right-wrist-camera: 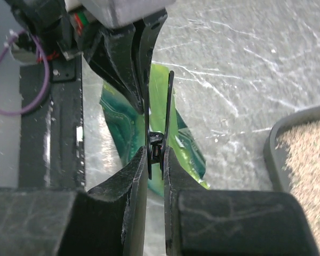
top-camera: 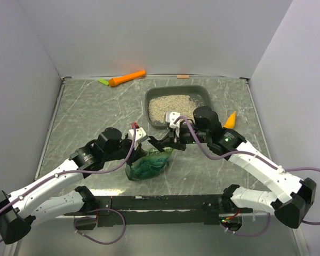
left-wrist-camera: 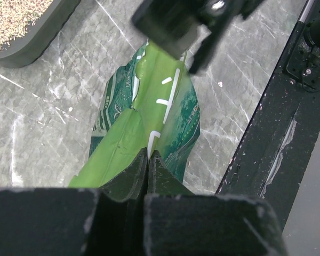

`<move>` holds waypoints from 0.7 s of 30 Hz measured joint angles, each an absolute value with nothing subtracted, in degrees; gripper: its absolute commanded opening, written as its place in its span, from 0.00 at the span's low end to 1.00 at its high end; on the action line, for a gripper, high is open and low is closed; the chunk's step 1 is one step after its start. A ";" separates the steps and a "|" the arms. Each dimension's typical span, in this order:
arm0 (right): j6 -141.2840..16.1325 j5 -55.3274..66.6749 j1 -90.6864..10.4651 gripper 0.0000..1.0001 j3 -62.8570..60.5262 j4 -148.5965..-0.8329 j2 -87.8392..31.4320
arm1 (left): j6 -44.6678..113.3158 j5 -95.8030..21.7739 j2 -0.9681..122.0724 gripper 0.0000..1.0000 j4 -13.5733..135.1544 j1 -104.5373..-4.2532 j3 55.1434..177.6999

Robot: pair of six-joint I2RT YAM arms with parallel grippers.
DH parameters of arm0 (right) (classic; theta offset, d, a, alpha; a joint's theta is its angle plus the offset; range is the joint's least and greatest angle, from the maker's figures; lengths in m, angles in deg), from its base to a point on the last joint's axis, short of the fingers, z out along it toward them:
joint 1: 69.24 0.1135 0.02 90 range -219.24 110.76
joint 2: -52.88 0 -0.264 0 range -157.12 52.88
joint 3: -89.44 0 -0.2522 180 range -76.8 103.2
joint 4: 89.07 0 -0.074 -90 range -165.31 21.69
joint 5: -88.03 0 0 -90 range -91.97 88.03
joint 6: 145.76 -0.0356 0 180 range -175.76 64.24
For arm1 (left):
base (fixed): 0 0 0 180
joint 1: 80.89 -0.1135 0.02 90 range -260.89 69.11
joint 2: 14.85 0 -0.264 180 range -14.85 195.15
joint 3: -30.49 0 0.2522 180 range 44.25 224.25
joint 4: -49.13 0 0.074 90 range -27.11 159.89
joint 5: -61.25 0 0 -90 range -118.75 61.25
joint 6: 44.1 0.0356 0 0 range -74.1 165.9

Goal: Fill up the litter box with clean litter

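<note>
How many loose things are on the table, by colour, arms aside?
Orange: 3, long piece, 2 small pieces
Green: 1, bag
Grey: 1, box
Total: 5

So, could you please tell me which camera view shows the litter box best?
The top external view: nearly the whole litter box shows there, with the clean litter inside; the right arm hides part of its near rim. The left wrist view catches only one corner, the right wrist view only a stretch of rim and litter.
</note>
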State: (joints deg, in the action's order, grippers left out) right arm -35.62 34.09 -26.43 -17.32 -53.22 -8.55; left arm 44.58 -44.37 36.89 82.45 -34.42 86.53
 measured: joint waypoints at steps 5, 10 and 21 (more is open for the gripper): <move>-29.24 38.33 -27.52 0.00 -17.01 -53.22 -11.68 | 44.54 -44.41 35.82 0.01 82.01 -34.35 85.73; -24.45 40.91 -28.18 0.00 -15.98 -51.98 -14.04 | 44.32 -44.39 35.82 0.01 82.01 -34.33 85.73; -14.88 38.92 -28.42 0.00 -8.51 -37.36 -16.35 | 43.73 -44.24 35.76 0.01 82.03 -34.31 85.73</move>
State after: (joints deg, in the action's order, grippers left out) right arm -14.88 38.92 -28.42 -8.51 -37.36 -16.35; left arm 43.73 -44.24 35.76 82.03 -34.31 85.73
